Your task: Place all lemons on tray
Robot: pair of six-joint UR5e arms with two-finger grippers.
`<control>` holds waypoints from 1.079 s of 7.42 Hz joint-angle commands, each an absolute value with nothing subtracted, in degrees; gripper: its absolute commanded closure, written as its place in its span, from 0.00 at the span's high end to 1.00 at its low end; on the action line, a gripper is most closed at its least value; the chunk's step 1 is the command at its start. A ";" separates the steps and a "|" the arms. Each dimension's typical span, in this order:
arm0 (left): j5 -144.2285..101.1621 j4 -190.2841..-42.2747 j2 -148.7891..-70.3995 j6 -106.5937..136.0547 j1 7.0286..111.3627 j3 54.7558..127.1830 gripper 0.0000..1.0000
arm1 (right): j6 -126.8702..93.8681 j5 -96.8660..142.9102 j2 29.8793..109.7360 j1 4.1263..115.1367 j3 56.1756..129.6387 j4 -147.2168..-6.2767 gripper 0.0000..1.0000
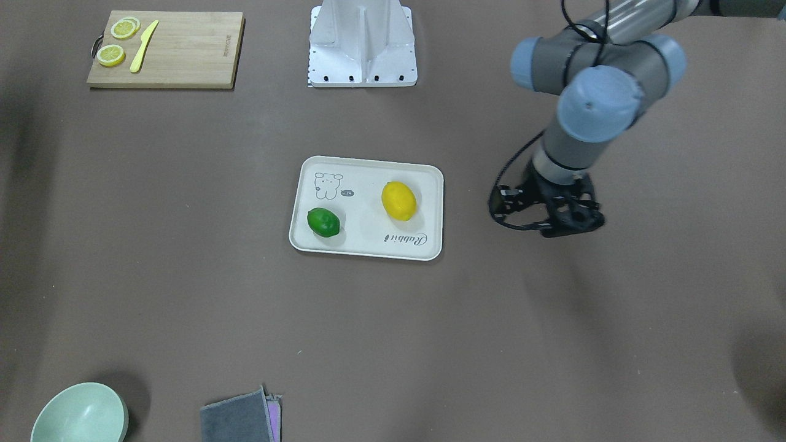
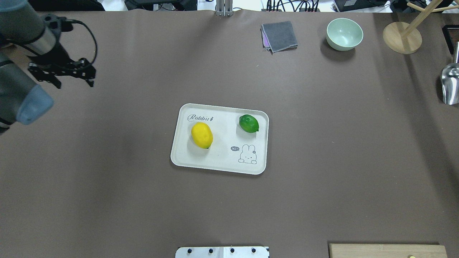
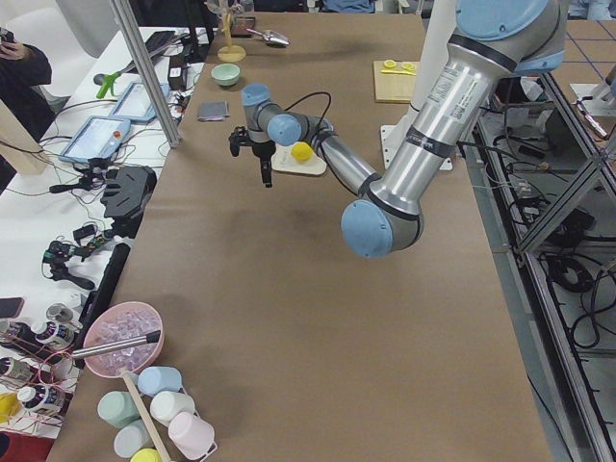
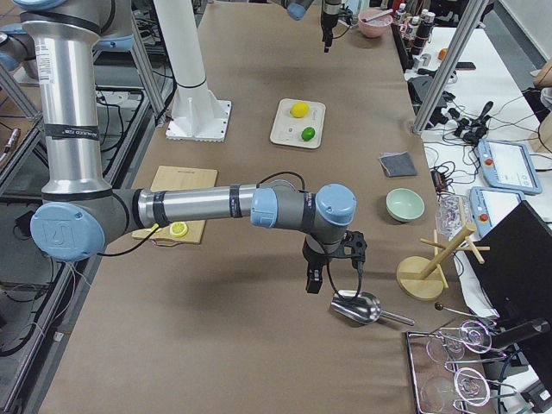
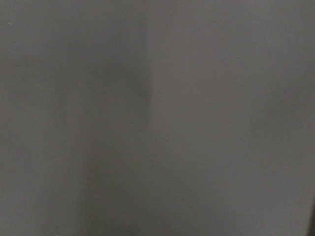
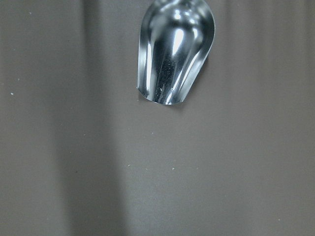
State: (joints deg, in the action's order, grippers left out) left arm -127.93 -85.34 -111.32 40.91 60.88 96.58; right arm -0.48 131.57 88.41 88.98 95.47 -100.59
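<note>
Surface: wide brown table with a matte cover, benches with cables and gear along its edges
Tray: cream-white with rounded corners, lying flat at mid-table, a small cartoon drawing in one corner and "Rabbit" script in the opposite one
Yellow lemon: lies on the tray in the half towards the robot's left arm, just beside the script
Green lemon: lies on the same tray in the other half, apart from the yellow one and near the rim farther from the robot
Left gripper: hangs over bare table, well apart from the tray on the robot's left, its fingers spread apart; its wrist camera shows only plain brown surface
Right gripper: seen only from the table's right end, pointing down near that end, well apart from the tray; its fingers are spread apart
Metal scoop: shiny, lying on the table just beside the right gripper, and its bowl fills the top of the right wrist view
Cutting board: wooden, at the robot's right near its base, carrying lemon slices and a yellow knife
Far edge: pale green bowl and a folded grey cloth near each other, and a wooden stand beyond the bowl
</note>
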 commanded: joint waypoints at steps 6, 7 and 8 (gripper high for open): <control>-136.23 -86.31 -93.98 3.76 82.59 89.56 0.98 | -1.76 130.88 88.60 89.65 94.92 -100.29 1.00; -138.32 -86.83 -91.52 1.26 84.79 89.39 0.98 | -1.76 130.26 88.42 89.56 94.83 -99.94 1.00; -139.82 -86.49 -88.54 -4.60 87.42 90.43 0.98 | -1.93 130.51 88.42 89.65 94.75 -100.02 1.00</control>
